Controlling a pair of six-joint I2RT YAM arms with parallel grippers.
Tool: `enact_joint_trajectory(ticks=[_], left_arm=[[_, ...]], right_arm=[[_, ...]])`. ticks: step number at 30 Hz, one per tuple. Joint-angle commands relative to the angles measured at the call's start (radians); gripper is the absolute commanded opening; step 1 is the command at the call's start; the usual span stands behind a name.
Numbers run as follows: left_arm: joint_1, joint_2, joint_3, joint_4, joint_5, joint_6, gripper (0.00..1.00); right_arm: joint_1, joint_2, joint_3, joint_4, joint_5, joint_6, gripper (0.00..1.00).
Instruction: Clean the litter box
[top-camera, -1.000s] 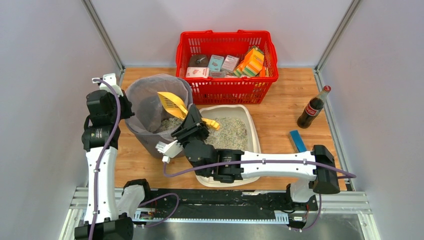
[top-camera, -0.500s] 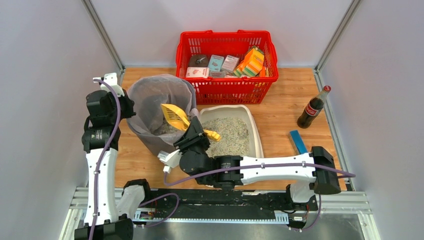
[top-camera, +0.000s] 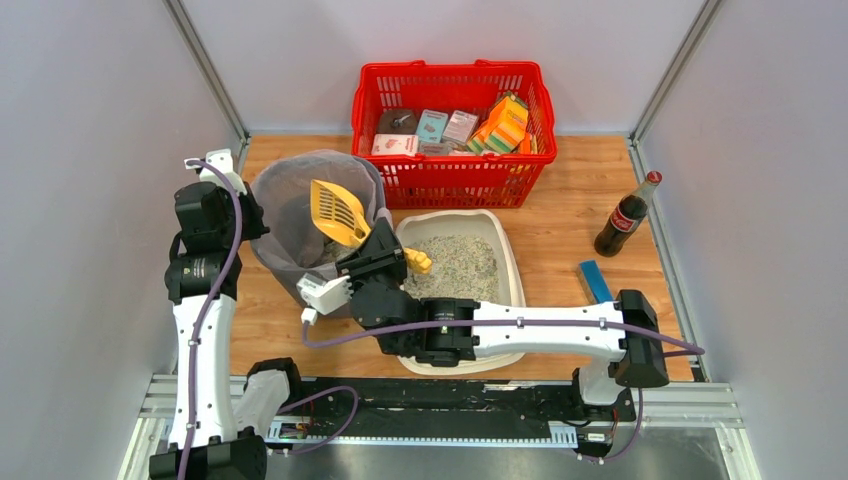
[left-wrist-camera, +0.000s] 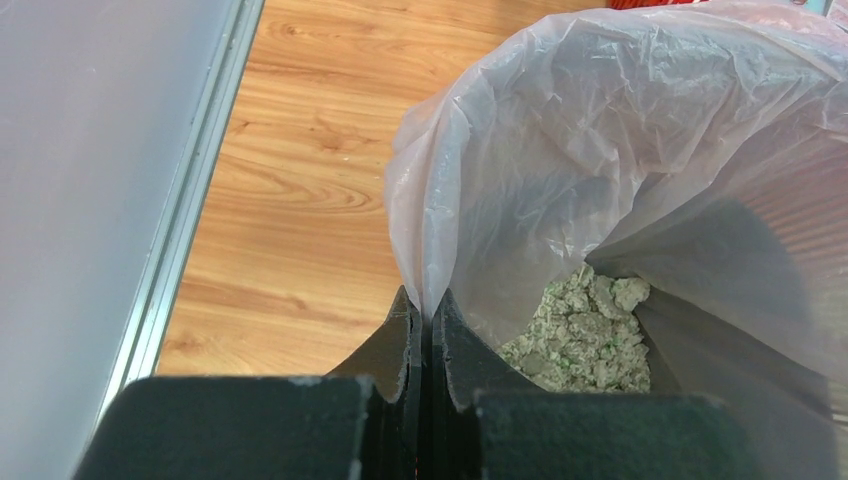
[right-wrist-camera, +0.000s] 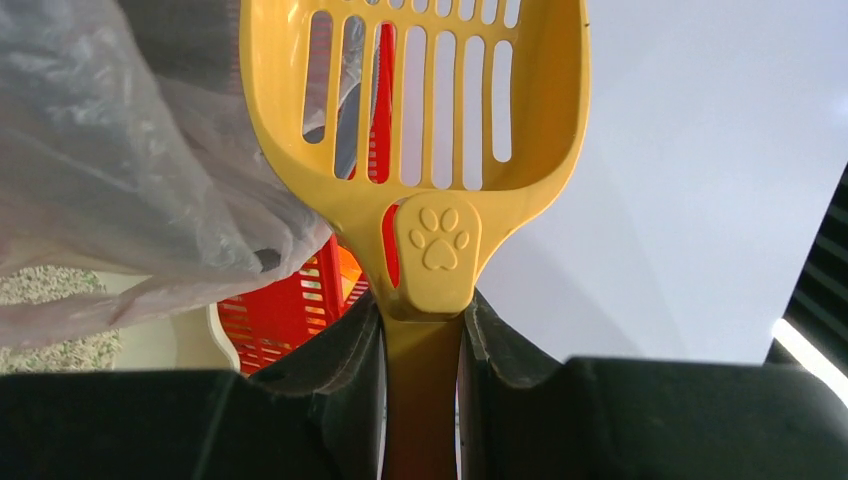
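Observation:
The litter box (top-camera: 513, 262) is a cream tray with grey-white granules (top-camera: 460, 262), in the middle of the table. My right gripper (top-camera: 385, 255) is shut on the handle of a yellow slotted scoop (top-camera: 340, 212). It holds the scoop tilted up over the grey bin with a clear bag (top-camera: 285, 205). In the right wrist view the scoop (right-wrist-camera: 420, 120) looks empty between my right gripper's (right-wrist-camera: 422, 310) fingers. My left gripper (top-camera: 248, 215) is shut on the bag's rim (left-wrist-camera: 425, 250) at the bin's left side. Litter clumps (left-wrist-camera: 585, 330) lie in the bag.
A red mesh basket (top-camera: 450, 178) of boxes stands behind the litter box. A cola bottle (top-camera: 626, 214) stands at the right, with a blue flat object (top-camera: 595, 282) in front of it. The right arm lies across the tray's near end.
The scoop moved slightly lower and stayed tilted up over the bin. The right arm shifted a little left. The left gripper kept its hold on the bag.

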Motion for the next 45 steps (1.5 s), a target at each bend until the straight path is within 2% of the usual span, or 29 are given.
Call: enact_joint_trajectory(ticks=[1, 8, 13, 16, 17, 24, 28, 32, 39, 45], left_arm=[[-0.007, 0.0, -0.014, -0.028, 0.001, -0.011, 0.0], [-0.007, 0.001, -0.019, -0.027, -0.04, -0.001, 0.0], [-0.006, -0.002, -0.022, -0.023, -0.068, 0.01, 0.03], [-0.007, -0.009, -0.03, -0.011, -0.073, 0.015, 0.2], [-0.007, -0.017, -0.034, -0.007, -0.068, 0.016, 0.34], [-0.009, -0.049, -0.054, 0.03, -0.074, 0.035, 0.72], [-0.009, -0.092, -0.076, 0.061, -0.085, 0.047, 0.73], [-0.009, -0.135, -0.093, 0.082, -0.161, 0.053, 0.74], [-0.016, -0.137, -0.06, 0.081, -0.174, 0.067, 0.75], [-0.022, -0.12, 0.051, 0.016, -0.208, 0.072, 0.75]], right_arm=[[-0.009, -0.01, 0.082, 0.085, -0.043, 0.114, 0.0], [-0.022, -0.051, 0.088, 0.086, -0.078, 0.234, 0.0], [-0.053, -0.103, 0.099, 0.091, -0.127, 0.411, 0.0], [-0.101, -0.144, 0.11, 0.039, -0.198, 0.574, 0.0], [-0.13, -0.155, 0.111, 0.019, -0.218, 0.614, 0.0], [-0.289, -0.289, 0.036, -0.098, -0.38, 0.924, 0.0], [-0.392, -0.41, -0.063, -0.156, -0.486, 1.071, 0.0], [-0.518, -0.552, -0.169, -0.21, -0.551, 1.191, 0.0], [-0.615, -0.657, -0.254, -0.409, -0.598, 1.312, 0.0], [-0.679, -0.718, -0.315, -0.549, -0.62, 1.407, 0.0]])
